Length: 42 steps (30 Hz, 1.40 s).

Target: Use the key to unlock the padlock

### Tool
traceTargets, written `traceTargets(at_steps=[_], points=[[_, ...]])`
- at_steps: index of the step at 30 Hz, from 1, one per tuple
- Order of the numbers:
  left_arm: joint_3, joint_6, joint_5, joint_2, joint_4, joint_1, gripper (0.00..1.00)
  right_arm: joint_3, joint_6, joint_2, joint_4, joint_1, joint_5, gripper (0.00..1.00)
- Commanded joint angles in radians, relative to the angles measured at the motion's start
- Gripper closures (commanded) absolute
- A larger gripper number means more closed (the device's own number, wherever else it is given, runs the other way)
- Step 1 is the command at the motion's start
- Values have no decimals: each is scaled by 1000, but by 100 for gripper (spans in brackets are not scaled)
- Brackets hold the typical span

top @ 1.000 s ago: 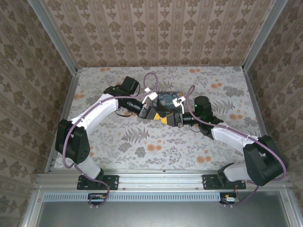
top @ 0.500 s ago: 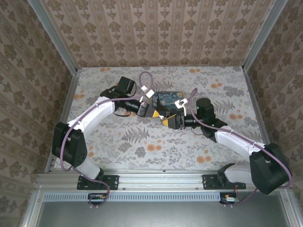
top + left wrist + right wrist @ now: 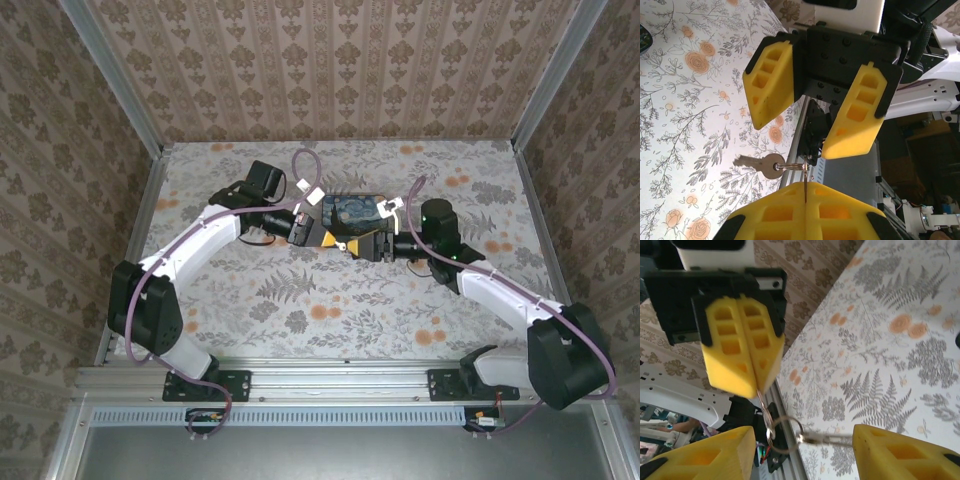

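My left gripper [image 3: 325,238] is shut on the thin edge of a silver key [image 3: 805,181], clamped between its yellow pads [image 3: 835,215]. A ring [image 3: 790,166] hangs from that key and carries a second silver key [image 3: 752,164], which dangles free. My right gripper [image 3: 364,245] faces the left one tip to tip and stands open. In the right wrist view the ring [image 3: 787,432] and the dangling key [image 3: 832,441] hang between its spread fingers [image 3: 905,455], touching neither. The padlock is out of view.
A dark blue box [image 3: 352,208] with a swirly print lies on the floral table just behind both grippers. The table's metal rail [image 3: 340,372] runs along the near edge by the arm bases. Patterned walls close in the left, right and back.
My right gripper has opened from nearly shut and shifted slightly back toward the blue box. The left gripper has kept its grip and barely moved.
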Motion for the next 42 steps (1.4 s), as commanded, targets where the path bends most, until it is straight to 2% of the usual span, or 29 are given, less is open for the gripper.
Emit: traceTargets(at_steps=[1, 13, 17, 22, 25, 28, 33, 36, 42], points=[[-2, 17, 35, -26, 3, 3, 100, 27, 55, 29, 112, 18, -14, 50], [-1, 4, 40, -24, 22, 7, 100, 40, 55, 60, 120, 54, -51, 70], [-3, 2, 42, -24, 25, 10, 100, 35, 54, 64, 122, 55, -58, 81], [-12, -8, 41, -26, 39, 9, 100, 33, 69, 69, 158, 70, -82, 86], [-16, -10, 39, -28, 42, 10, 100, 34, 74, 72, 163, 74, -80, 86], [-19, -13, 37, -31, 44, 10, 100, 35, 75, 78, 153, 74, -78, 80], [-26, -26, 36, -38, 60, 10, 100, 26, 76, 77, 156, 75, -77, 79], [-34, -46, 36, -41, 87, 12, 100, 24, 80, 79, 166, 76, -79, 75], [-42, -75, 44, -46, 128, 12, 100, 24, 89, 85, 197, 85, -83, 78]])
